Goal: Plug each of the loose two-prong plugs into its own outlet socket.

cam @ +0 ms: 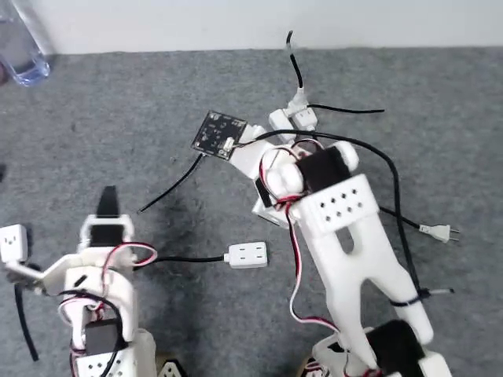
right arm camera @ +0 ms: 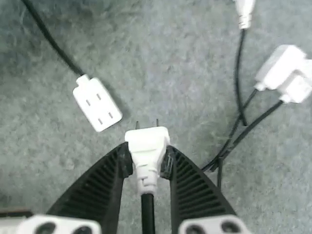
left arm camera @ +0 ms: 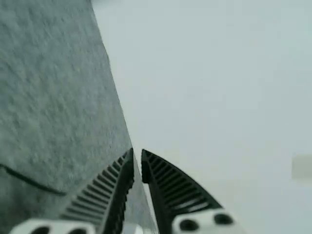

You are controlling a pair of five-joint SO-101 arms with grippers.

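Grey felt tabletop (cam: 118,102); clear container (cam: 20,51) at far corner.

Probably a robotics lab or hobby bench. Grey felt-like table cover (cam: 118,102), plain white wall (cam: 236,23) at 12 o'clock. White printed arms (cam: 354,236) with bare servo wiring (cam: 295,259). Exposed circuit board (cam: 218,135) near centre. Loose outlet socket (cam: 247,254) at 6 o'clock. Clear bottle (cam: 20,55) at 10 o'clock.

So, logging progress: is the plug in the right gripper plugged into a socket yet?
Out. The white plug sits in the right gripper, prongs bare, apart from the outlet socket.
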